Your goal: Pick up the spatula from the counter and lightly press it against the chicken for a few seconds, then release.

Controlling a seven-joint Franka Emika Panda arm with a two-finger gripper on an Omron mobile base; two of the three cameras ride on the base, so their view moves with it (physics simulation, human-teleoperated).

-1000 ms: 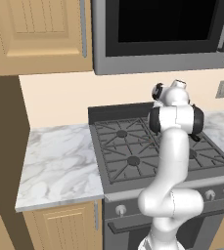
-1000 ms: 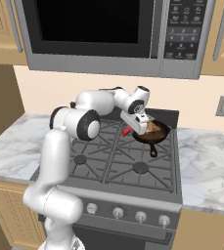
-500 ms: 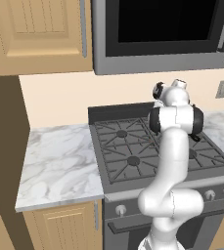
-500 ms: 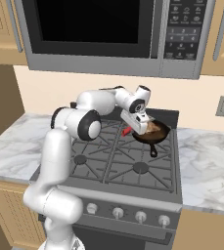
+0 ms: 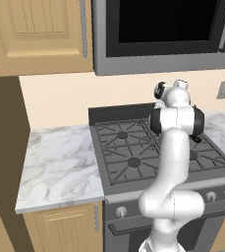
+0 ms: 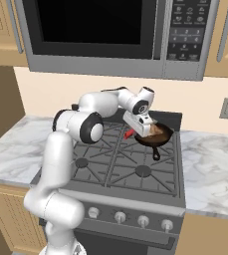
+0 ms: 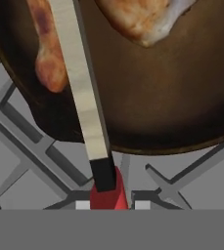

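Tightly pinched in the hand [image 7: 111, 202], the spatula [image 7: 79, 97] (red-handled) reaches ahead beside the chicken [image 7: 143, 17].

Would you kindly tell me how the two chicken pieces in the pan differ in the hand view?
The upper-left chicken piece is narrow and orange-brown, partly hidden behind the spatula; the upper-right chicken piece is broader and paler with a whitish edge, clear of the spatula. Both lie in the dark pan.
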